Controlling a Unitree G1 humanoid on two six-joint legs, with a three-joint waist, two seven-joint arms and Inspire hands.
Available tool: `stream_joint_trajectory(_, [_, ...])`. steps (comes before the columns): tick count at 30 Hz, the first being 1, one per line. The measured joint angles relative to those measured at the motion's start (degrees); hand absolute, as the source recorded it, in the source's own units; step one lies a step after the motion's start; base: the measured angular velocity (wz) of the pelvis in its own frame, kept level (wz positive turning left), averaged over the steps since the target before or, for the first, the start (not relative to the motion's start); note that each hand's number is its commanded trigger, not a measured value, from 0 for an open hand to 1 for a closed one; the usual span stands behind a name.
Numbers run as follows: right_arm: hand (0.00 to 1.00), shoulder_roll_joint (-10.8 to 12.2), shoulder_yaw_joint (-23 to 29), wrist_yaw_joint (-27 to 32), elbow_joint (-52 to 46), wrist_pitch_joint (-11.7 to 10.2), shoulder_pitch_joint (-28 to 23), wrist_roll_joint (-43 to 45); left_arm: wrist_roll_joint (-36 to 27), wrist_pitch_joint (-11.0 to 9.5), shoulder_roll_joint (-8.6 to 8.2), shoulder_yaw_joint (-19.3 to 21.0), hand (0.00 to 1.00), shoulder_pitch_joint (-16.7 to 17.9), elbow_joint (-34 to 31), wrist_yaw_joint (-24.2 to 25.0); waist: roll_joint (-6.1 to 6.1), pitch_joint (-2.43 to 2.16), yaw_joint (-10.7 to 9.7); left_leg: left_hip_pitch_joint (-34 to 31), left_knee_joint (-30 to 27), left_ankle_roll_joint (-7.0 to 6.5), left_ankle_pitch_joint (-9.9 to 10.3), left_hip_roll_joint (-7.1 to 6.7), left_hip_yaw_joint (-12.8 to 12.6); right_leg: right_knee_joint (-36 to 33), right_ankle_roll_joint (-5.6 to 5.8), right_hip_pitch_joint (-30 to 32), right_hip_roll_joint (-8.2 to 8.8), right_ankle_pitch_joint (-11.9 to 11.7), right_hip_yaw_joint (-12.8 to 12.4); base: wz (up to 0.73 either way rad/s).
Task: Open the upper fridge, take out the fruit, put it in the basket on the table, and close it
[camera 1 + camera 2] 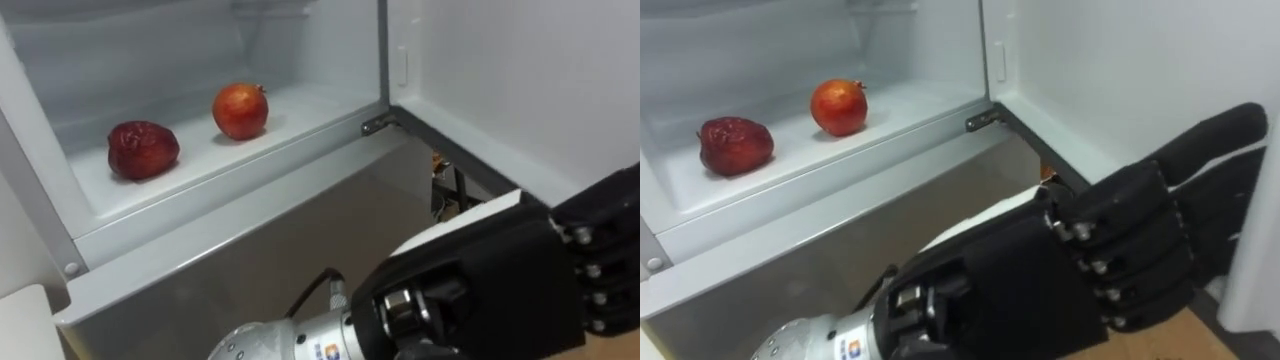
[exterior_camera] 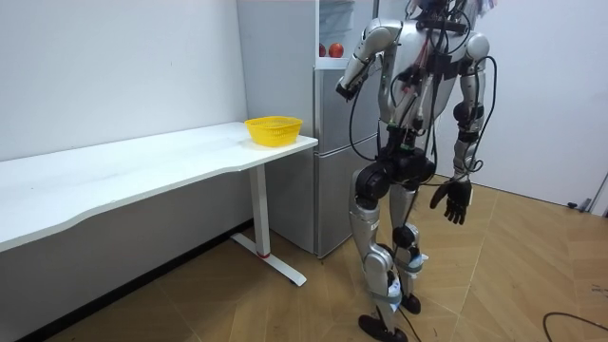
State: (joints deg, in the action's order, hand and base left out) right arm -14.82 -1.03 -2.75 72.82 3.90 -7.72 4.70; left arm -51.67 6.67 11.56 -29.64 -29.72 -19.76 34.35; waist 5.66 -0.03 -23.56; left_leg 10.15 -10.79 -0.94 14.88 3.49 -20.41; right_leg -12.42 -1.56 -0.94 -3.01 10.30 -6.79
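Left hand (image 1: 1040,270); two red fruits (image 1: 240,110) on one shelf (image 1: 200,165)

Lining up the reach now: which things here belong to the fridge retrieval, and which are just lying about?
Job in hand:
upper fridge shelf
round red fruit on it
darker wrinkled red fruit beside it
left hand, raised before the fridge, open, empty

Lying about:
white table
yellow basket on its end
right hand, hanging open at the robot's side

- Black left robot hand (image 1: 480,285): fingertips cut off at left eye view's right edge, palm side hidden.
- White fridge compartment (image 1: 200,197): top cut off.
- Dark red wrinkled fruit (image 1: 143,150): kind unclear.
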Motion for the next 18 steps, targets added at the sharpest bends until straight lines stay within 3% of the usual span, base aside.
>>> stream_joint_trajectory(7, [0.0,0.0,0.0,0.1,0.3,1.0,1.2,0.0,0.0,0.0,-0.89,-0.1,0.0,0.0,0.5,0.0,-0.01,0.17,-1.4,-0.5,-0.1,0.0,0.0,0.07,0.2,-0.2,0.0,0.1,0.01,0.0,0.1,0.01])
stream_joint_trajectory(11, [0.0,0.0,0.0,0.1,0.4,1.0,1.5,0.0,0.0,0.0,-2.39,-0.2,0.0,-0.7,2.3,-0.1,-0.01,0.22,-2.0,-0.6,-0.1,0.0,0.0,0.1,0.0,-0.1,0.0,-0.1,0.05,0.0,0.3,0.0])
stream_joint_trajectory(18, [0.0,-0.3,0.1,0.0,0.8,1.0,1.4,0.1,0.0,-0.1,-2.17,-0.3,0.0,-1.7,2.9,-1.4,0.57,0.67,-2.1,0.0,0.2,0.02,0.0,-0.04,-0.8,-0.1,-0.02,-0.1,-0.09,0.0,0.0,-0.02])
